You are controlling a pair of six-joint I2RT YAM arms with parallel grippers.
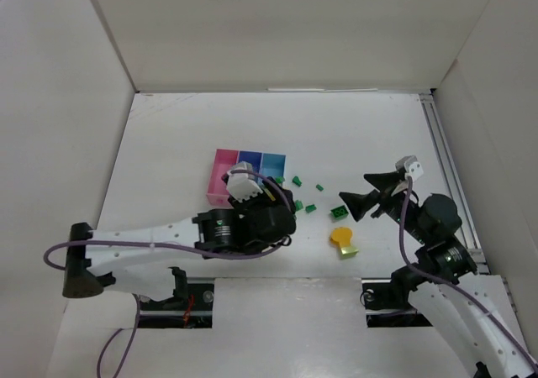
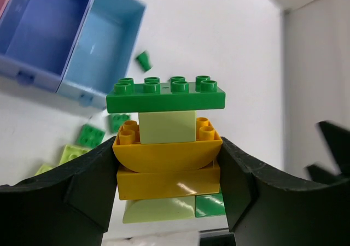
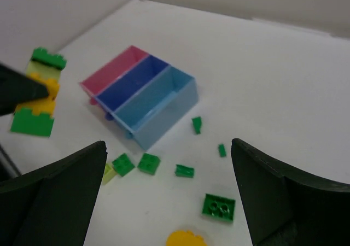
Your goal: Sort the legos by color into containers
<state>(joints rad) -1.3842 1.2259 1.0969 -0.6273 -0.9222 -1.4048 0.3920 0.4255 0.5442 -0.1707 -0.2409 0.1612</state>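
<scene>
Lego stack [image 2: 167, 128] sits clamped between the two black fingers of the left pincer [image 2: 168, 161], which is squeezed tight on its orange-yellow middle. A dark green plate is on top with a pale lime brick under it, then two orange-yellow pieces, then lime and green at the bottom.

Seen from overhead, the three joined bins [image 1: 249, 161] lie at about 11 o'clock from that pincer: pink, purple-blue and light blue in a row. The left wrist covers their near edge and hides the stack from above.

Toward 3 o'clock, small green bricks [image 1: 310, 207] are scattered on the white table [image 1: 353, 126], between the two arms. At about 4 o'clock a yellow disc [image 1: 340, 236] lies touching a lime piece [image 1: 348, 250]. Past them, the right pincer [image 1: 356, 188] hangs spread wide with nothing in it.
</scene>
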